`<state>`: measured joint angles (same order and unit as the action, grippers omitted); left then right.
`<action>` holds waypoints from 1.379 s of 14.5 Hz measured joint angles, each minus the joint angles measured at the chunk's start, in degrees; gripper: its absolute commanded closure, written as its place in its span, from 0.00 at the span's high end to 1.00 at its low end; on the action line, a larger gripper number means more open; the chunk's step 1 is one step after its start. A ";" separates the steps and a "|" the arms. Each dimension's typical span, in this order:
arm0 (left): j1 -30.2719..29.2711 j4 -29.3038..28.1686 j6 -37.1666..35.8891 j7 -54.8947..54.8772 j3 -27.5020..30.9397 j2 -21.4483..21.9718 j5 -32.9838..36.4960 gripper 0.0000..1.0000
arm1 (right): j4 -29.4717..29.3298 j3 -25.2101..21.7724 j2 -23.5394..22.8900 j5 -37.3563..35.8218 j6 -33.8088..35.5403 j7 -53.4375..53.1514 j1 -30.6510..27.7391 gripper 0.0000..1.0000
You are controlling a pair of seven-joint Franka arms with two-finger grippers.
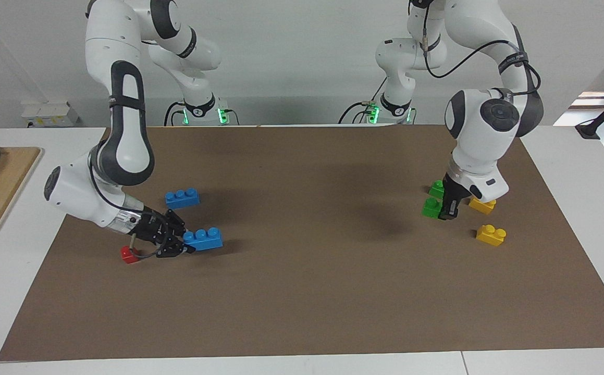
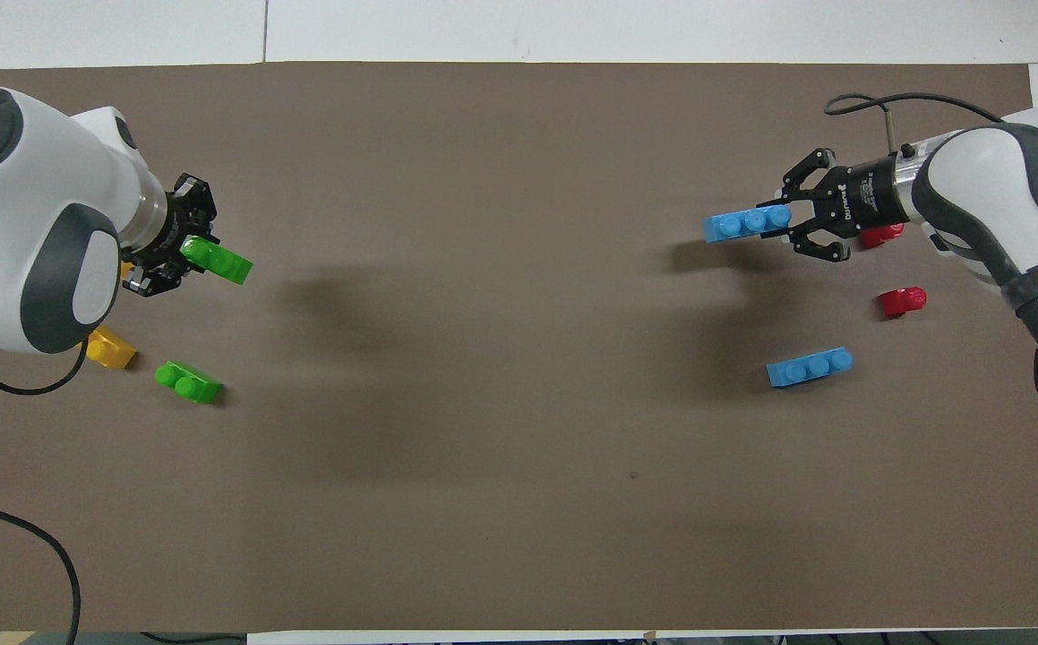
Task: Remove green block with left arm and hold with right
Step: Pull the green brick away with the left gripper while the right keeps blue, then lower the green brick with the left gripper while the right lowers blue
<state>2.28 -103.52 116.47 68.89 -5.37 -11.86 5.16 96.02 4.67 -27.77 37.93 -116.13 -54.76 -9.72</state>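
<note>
Two bricks are held off the mat. The green block (image 1: 431, 207) is clamped at one end in the left gripper (image 1: 446, 211), above the mat (image 1: 302, 291) at the left arm's end of the table, beside a second green brick (image 1: 438, 188) that is partly covered by the gripper in the facing view. A blue brick (image 1: 204, 239) is clamped at one end in the right gripper (image 1: 179, 245), at the right arm's end of the table; its outer links are splayed to the sides. One red brick (image 1: 127, 254) is partly hidden by that gripper in the facing view, and another red brick (image 2: 882, 235) lies clear in the overhead view. One yellow brick (image 1: 481, 204) is largely hidden under the left wrist; another yellow brick (image 1: 490, 234) lies clear. A second blue brick (image 1: 182, 198) rests on the mat. Both arms are cut off at the frame edges in the overhead view.
</note>
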 measured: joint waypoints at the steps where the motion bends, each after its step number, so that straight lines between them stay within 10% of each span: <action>1: -1.43 -1.17 1.45 -3.72 -0.01 0.19 -0.10 0.00 | 0.06 -0.01 -0.61 -0.06 0.10 0.92 -0.85 0.00; 16: -7.51 -11.64 20.08 -6.08 -0.01 -3.64 -5.25 0.00 | 5.10 0.20 -2.00 -1.52 -5.59 7.00 -4.24 0.00; 17: -7.51 -11.64 20.28 -5.99 -0.04 -4.35 -5.26 0.00 | 5.35 0.26 -1.83 -1.52 -5.93 7.75 -4.16 0.70; 20: -7.54 -11.55 20.60 -5.83 -0.08 -5.38 -5.30 0.00 | 5.33 0.55 -1.70 -3.34 -6.06 8.93 -3.40 1.00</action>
<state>-5.25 -115.08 137.07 63.06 -5.45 -17.24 -0.13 101.35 5.21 -29.47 34.59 -122.18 -45.83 -13.12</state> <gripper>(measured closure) 0.652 0.489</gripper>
